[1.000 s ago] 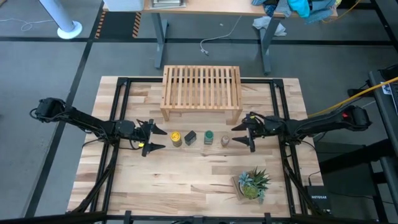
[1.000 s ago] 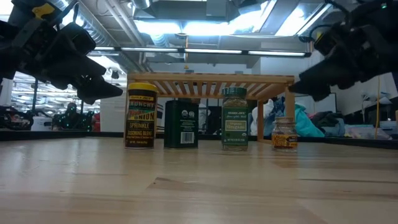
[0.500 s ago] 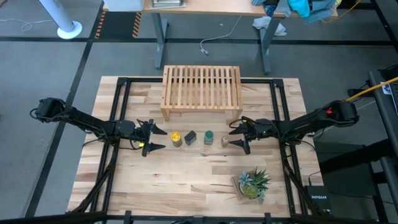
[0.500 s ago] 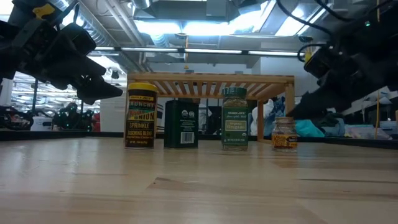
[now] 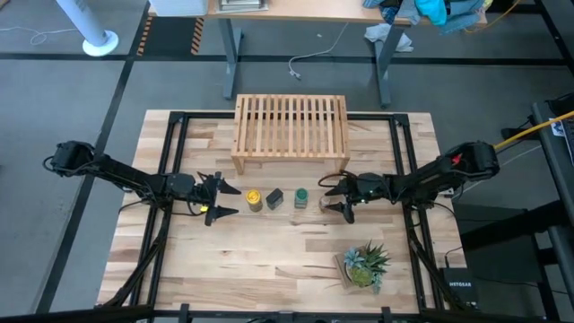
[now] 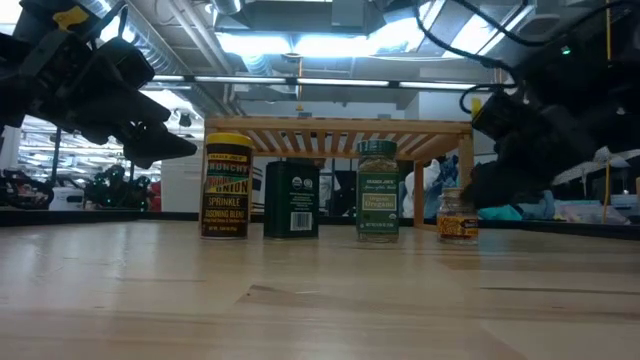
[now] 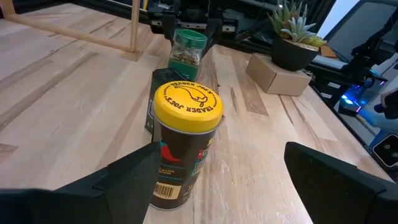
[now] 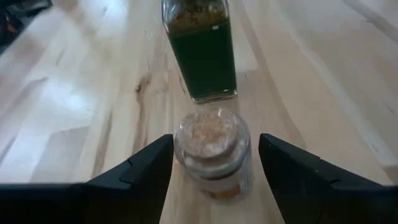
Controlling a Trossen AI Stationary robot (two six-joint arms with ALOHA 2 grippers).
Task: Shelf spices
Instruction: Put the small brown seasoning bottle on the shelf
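Note:
Four spices stand in a row on the table in front of the shelf. From the left they are the yellow-lidded jar, the black tin, the green-lidded jar and the tiny grey-topped jar. My left gripper is open and hovers just left of the yellow-lidded jar. My right gripper is open and low at the row's right end. Its fingers stand on either side of the tiny jar, with narrow gaps showing.
A small potted green plant sits on a box near the table's near right corner. The low view shows the shelf behind the jars, its slatted top above their lids. Bare tabletop stretches in front of the row.
My right gripper has moved toward the table's left and down, from beside the shelf's right leg to the tiny jar, which its open fingers now straddle. The jars have stayed in place.

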